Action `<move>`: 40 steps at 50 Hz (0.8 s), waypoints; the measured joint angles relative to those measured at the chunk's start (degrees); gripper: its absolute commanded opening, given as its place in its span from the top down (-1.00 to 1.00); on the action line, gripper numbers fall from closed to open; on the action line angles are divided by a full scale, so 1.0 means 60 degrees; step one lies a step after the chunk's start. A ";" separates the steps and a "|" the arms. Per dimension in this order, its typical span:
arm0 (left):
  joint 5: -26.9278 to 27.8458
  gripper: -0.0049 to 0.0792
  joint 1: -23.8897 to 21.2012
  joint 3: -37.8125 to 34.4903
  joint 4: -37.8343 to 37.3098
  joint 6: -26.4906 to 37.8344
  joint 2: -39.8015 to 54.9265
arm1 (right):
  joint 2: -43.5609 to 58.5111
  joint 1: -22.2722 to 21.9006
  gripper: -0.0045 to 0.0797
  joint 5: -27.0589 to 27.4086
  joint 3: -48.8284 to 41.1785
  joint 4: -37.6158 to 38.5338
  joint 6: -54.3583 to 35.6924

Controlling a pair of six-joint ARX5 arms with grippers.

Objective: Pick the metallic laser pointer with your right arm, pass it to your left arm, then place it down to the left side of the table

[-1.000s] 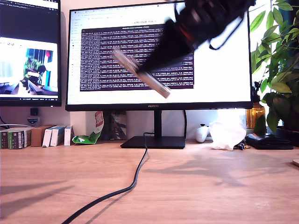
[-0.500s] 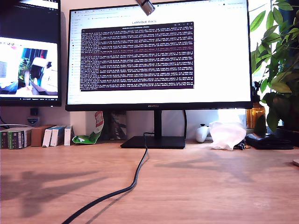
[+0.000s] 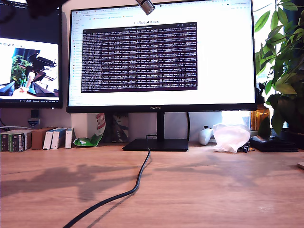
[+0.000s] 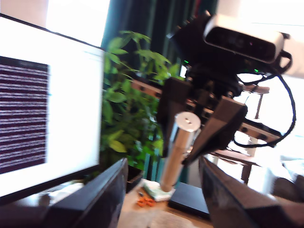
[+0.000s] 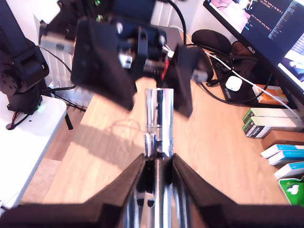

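So we've got the slim shiny silver metal laser pointer up in the air, well above the light-brown wooden table. In the exterior view only its tip pokes in at the top edge, in front of the big black-framed monitor.

My second gripper is clamped on one end of it, black jaws snug on both sides of the barrel. My first gripper is spread wide, its own jaws apart and empty, facing the pointer's flat round end. The jaws bracketing that free end in the second wrist view look like the first gripper's, but we can't tell if they touch it.

Handling-wise, we'd guess it's light, rigid and pretty slick, polished metal and round, so it could twist or slide in a loose pinch. Best to grab the ridged section of the free end, square across the barrel.
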 measured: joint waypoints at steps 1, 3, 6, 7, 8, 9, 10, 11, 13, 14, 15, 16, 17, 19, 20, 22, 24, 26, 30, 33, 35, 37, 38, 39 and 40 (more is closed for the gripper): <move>-0.0004 -0.16 -0.0047 0.0047 0.0004 0.0029 0.0062 | 0.0000 0.0000 0.92 0.0000 0.0000 0.0033 -0.0004; -0.0004 -0.16 -0.0117 0.0131 0.0000 0.0098 0.0160 | 0.0000 0.0000 0.92 0.0000 0.0000 0.0084 -0.0004; -0.0007 -0.16 -0.0233 0.0291 0.0000 0.0168 0.0302 | 0.0000 0.0000 0.92 0.0000 0.0000 0.0106 -0.0004; -0.0011 -0.16 -0.0262 0.0335 -0.0004 0.0222 0.0331 | 0.0000 0.0000 0.92 0.0000 0.0000 0.0106 -0.0004; -0.0015 -0.16 -0.0295 0.0379 0.0000 0.0262 0.0361 | 0.0000 0.0000 0.92 0.0000 0.0000 0.0109 -0.0004; -0.0018 -0.16 -0.0321 0.0423 -0.0007 0.0266 0.0361 | 0.0000 0.0000 0.92 0.0000 0.0000 0.0109 -0.0004; -0.0015 -0.16 -0.0346 0.0455 -0.0007 0.0317 0.0361 | 0.0000 0.0000 0.92 0.0000 0.0000 0.0109 -0.0004; -0.0015 -0.16 -0.0364 0.0492 -0.0004 0.0321 0.0361 | 0.0000 0.0000 0.92 0.0000 0.0000 0.0109 -0.0004; -0.0015 -0.16 -0.0408 0.0557 0.0007 0.0339 0.0361 | 0.0000 0.0000 0.92 0.0004 0.0000 0.0109 -0.0004; -0.0015 -0.16 -0.0419 0.0590 0.0007 0.0350 0.0361 | 0.0000 0.0004 0.92 0.0000 0.0000 0.0113 0.0000; -0.0015 -0.16 -0.0419 0.0612 0.0007 0.0382 0.0361 | 0.0000 0.0004 0.92 0.0000 0.0000 0.0113 -0.0004; -0.0015 -0.16 -0.0419 0.0648 0.0004 0.0393 0.0361 | 0.0000 0.0011 0.92 0.0000 0.0000 0.0113 -0.0004; -0.0015 -0.16 -0.0419 0.0670 0.0004 0.0430 0.0361 | 0.0000 0.0018 0.92 0.0000 0.0000 0.0113 -0.0004; -0.0018 -0.16 -0.0419 0.0714 0.0007 0.0452 0.0361 | 0.0000 0.0058 0.92 0.0004 0.0000 0.0113 0.0000; -0.0015 -0.16 -0.0419 0.0732 0.0004 0.0463 0.0361 | 0.0000 0.0066 0.92 0.0004 0.0000 0.0117 -0.0004; -0.0018 -0.15 -0.0419 0.0765 0.0004 0.0470 0.0361 | 0.0000 0.0106 0.92 0.0000 0.0000 0.0146 0.0000; -0.0018 -0.15 -0.0426 0.0794 -0.0004 0.0474 0.0361 | 0.0000 0.0149 0.92 0.0000 0.0000 0.0182 -0.0004; -0.0018 -0.15 -0.0463 0.0820 -0.0007 0.0481 0.0361 | 0.0000 0.0215 0.92 0.0000 0.0000 0.0229 -0.0004; -0.0015 -0.14 -0.0554 0.0852 -0.0015 0.0492 0.0361 | 0.0000 0.0332 0.92 0.0004 0.0000 0.0306 0.0000; -0.0015 -0.13 -0.0630 0.0852 -0.0040 0.0495 0.0361 | 0.0000 0.0404 0.92 0.0000 0.0000 0.0342 -0.0004; -0.0015 -0.08 -0.0681 0.0852 -0.0051 0.0495 0.0361 | 0.0000 0.0455 0.92 0.0000 0.0000 0.0353 0.0000; -0.0015 0.02 -0.0729 0.0852 -0.0051 0.0499 0.0361 | 0.0000 0.0510 0.92 0.0004 0.0000 0.0361 -0.0004; -0.0015 0.10 -0.0743 0.0852 -0.0051 0.0499 0.0361 | 0.0000 0.0521 0.92 0.0000 0.0000 0.0357 -0.0004; -0.0011 0.16 -0.0754 0.0852 -0.0051 0.0499 0.0361 | 0.0000 0.0539 0.92 0.0000 0.0000 0.0357 -0.0004; -0.0007 0.24 -0.0769 0.0852 -0.0051 0.0528 0.0361 | 0.0000 0.0565 0.92 0.0000 0.0000 0.0357 -0.0004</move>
